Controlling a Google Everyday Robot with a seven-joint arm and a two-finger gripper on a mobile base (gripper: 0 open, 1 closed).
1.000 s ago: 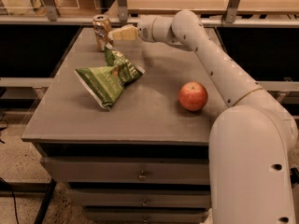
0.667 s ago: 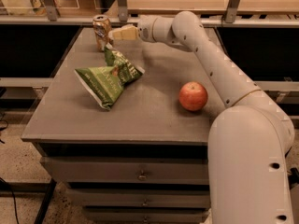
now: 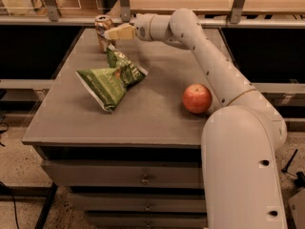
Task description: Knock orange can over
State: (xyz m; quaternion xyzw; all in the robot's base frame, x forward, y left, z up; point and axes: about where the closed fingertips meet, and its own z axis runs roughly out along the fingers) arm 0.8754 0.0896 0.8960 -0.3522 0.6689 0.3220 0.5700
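Note:
The orange can [image 3: 102, 32] stands upright at the far left of the grey table [image 3: 157, 113], orange-gold with a silver top rim. My gripper [image 3: 112, 34] reaches in from the right and its pale fingertips sit right beside the can's right side, at or very near contact. It holds nothing.
A green chip bag [image 3: 113, 79] lies just in front of the can. A red-orange apple [image 3: 197, 98] sits at the right, close to my arm's elbow [image 3: 238, 92]. A metal rail runs behind the table. Drawers are below the front edge.
The can and gripper stand much as before; the gripper tip has edged slightly toward the can. The bag and apple have not moved.

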